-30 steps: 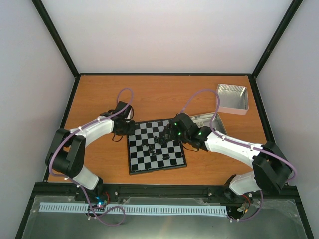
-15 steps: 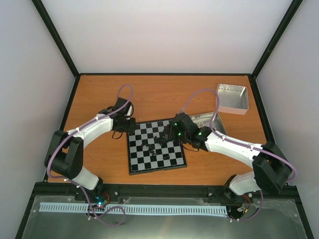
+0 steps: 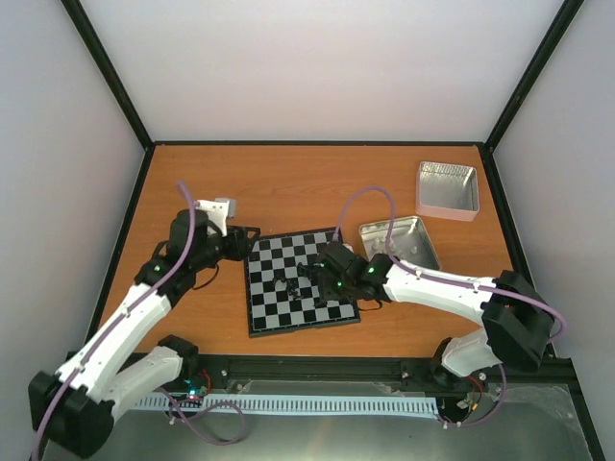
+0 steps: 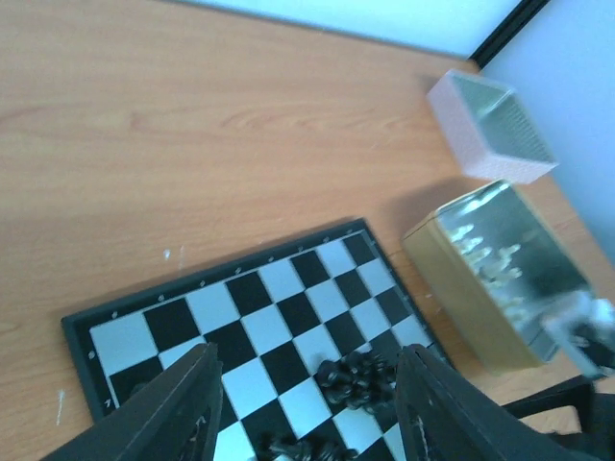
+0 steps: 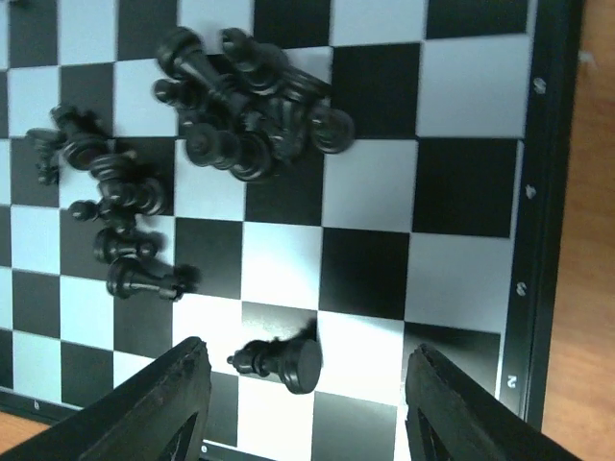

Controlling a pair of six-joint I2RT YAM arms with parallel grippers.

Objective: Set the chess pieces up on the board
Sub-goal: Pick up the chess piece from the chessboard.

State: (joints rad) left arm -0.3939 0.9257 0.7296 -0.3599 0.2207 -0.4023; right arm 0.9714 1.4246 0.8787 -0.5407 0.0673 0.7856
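Note:
The board (image 3: 274,253) lies on the wooden table between my arms. Several black chess pieces (image 3: 293,280) lie toppled in a heap near its middle. My left gripper (image 3: 244,238) hovers at the board's left far corner, open and empty. In its wrist view the gripper (image 4: 312,408) frames the board (image 4: 240,307) and the heap (image 4: 357,376). My right gripper (image 3: 317,269) hangs low over the board, open. Between its fingertips (image 5: 307,403) a single black piece (image 5: 283,363) lies on its side, touching neither finger. A heap (image 5: 245,106) and loose pieces (image 5: 120,221) lie farther off.
An open metal tin (image 3: 399,240) holding tiny cream pieces sits just right of the board, also seen in the left wrist view as the tin (image 4: 500,269). A second tin (image 3: 447,187) stands at the back right. Black frame posts edge the table.
My left arm has changed its pose at the board's far-left corner and its jaws have opened. My right gripper has shifted nearer over the board and its jaws have narrowed a little.

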